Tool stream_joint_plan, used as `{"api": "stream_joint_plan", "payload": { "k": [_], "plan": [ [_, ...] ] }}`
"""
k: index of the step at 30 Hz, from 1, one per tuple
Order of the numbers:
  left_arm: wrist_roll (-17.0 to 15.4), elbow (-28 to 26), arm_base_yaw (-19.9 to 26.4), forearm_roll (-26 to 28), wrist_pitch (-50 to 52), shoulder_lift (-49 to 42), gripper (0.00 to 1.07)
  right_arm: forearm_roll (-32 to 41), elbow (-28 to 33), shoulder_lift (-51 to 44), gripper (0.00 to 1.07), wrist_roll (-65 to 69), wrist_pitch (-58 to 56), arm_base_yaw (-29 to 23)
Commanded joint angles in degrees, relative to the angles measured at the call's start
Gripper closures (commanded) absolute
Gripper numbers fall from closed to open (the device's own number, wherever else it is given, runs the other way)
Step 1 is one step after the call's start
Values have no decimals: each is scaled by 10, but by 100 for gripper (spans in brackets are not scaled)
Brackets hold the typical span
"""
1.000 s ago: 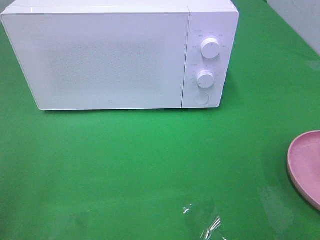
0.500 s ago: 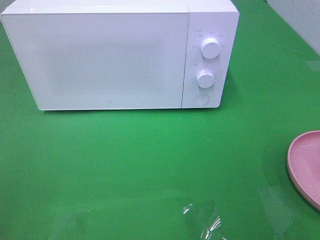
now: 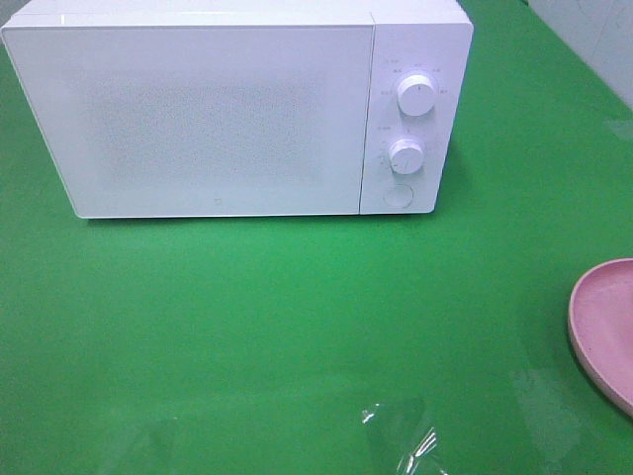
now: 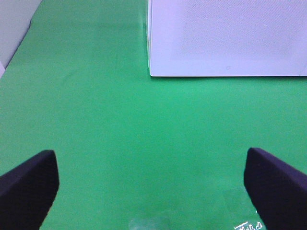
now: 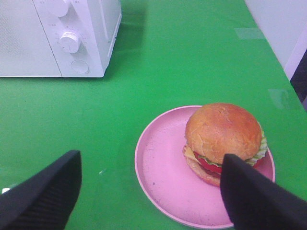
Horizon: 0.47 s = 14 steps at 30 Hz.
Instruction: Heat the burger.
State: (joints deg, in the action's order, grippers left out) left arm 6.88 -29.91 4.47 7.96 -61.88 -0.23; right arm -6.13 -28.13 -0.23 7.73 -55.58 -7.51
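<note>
My right claw (image 5: 148,191) hangs with its two dark fingers (image 5: 41,191) spread wide apart, gripping nothing. Just ahead of it, between the fingertips, lies a round pink plate (image 5: 163,167) on the green table cover (image 5: 192,62). On that plate sits the round burger (image 5: 224,141) with its glossy golden-brown bun, green lettuce, a yellow cheese edge and a red layer showing — it rests toward one side of the plate, close to one of my fingertips, which overlaps its lower edge in the wrist view (whether they touch I cannot tell). The rest of the plate is bare pink.

My left claw (image 4: 153,189) is likewise spread wide, its dark fingers (image 4: 29,187) at the view's two edges and only green cover between them. Well ahead of it stands the white box-shaped microwave oven (image 3: 198,109), door shut, so its inside is hidden. Two round white knobs (image 3: 416,95) and a round button sit on its panel — far ahead of my right claw, off to one side.
</note>
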Motion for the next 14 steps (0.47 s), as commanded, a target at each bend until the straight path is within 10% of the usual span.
{"api": "stream_joint_plan", "payload": {
  "k": [1,14],
  "plan": [
    [-2,1,2,3,5,-14,10,0,1,-15,31,-5,5,3],
    [-2,1,2,3,5,-14,10,0,1,-15,31,-5,5,3]
  ]
}}
